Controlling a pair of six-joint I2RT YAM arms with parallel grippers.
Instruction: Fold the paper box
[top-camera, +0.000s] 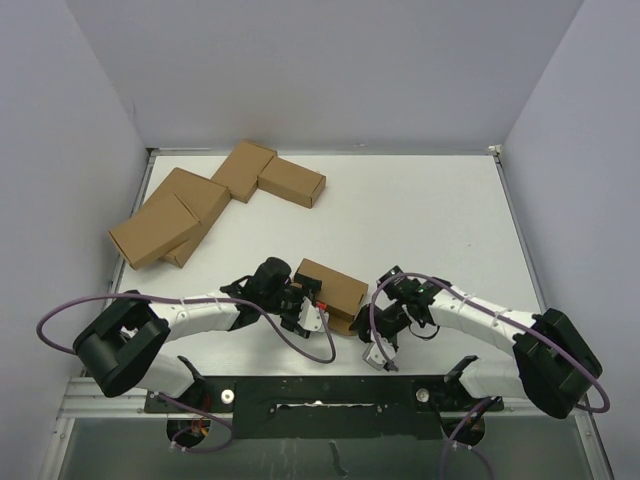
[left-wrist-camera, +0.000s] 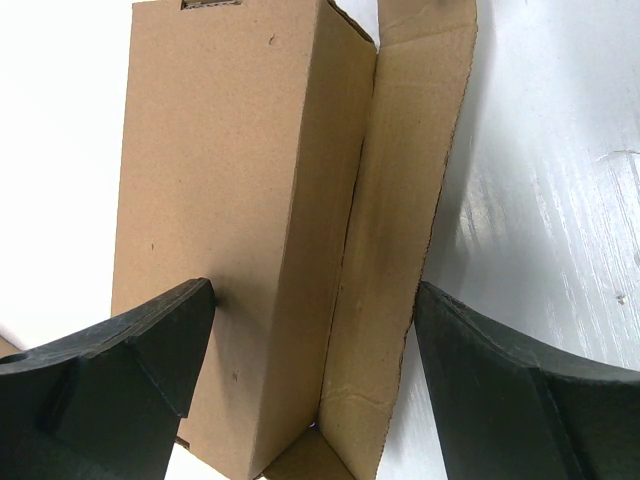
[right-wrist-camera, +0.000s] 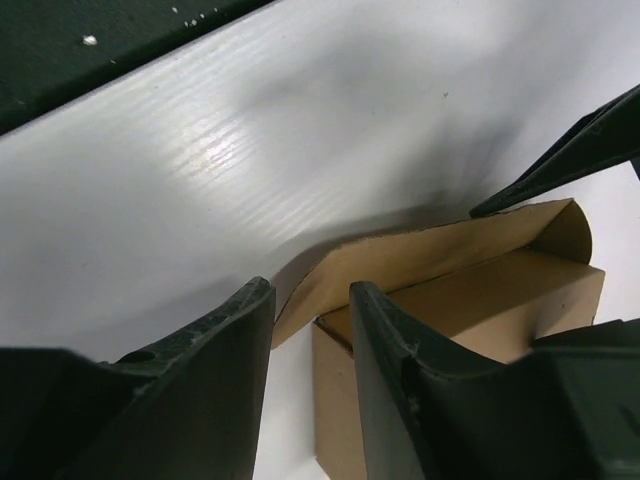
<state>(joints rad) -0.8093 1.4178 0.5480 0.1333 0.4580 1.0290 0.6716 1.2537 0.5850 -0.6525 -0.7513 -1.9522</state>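
The paper box (top-camera: 332, 286) is a small brown carton lying on the white table between my two grippers. In the left wrist view the paper box (left-wrist-camera: 240, 200) runs away from the camera, with a long flap (left-wrist-camera: 400, 220) standing open along its right side. My left gripper (left-wrist-camera: 310, 295) is open around it: one pad rests on the carton's side, the other on the flap's edge. My left gripper (top-camera: 308, 312) is at the box's near left end. My right gripper (right-wrist-camera: 308, 290) is open, at the box's (right-wrist-camera: 470, 300) corner, with the flap's rounded tip (right-wrist-camera: 300, 290) showing in the gap. My right gripper (top-camera: 372, 326) sits at the near right corner.
Several other brown cartons (top-camera: 200, 210) lie clustered at the back left of the table (top-camera: 430, 210). A black mounting rail (top-camera: 320, 388) runs along the near edge, close behind both grippers. Grey walls enclose the left, right and back sides.
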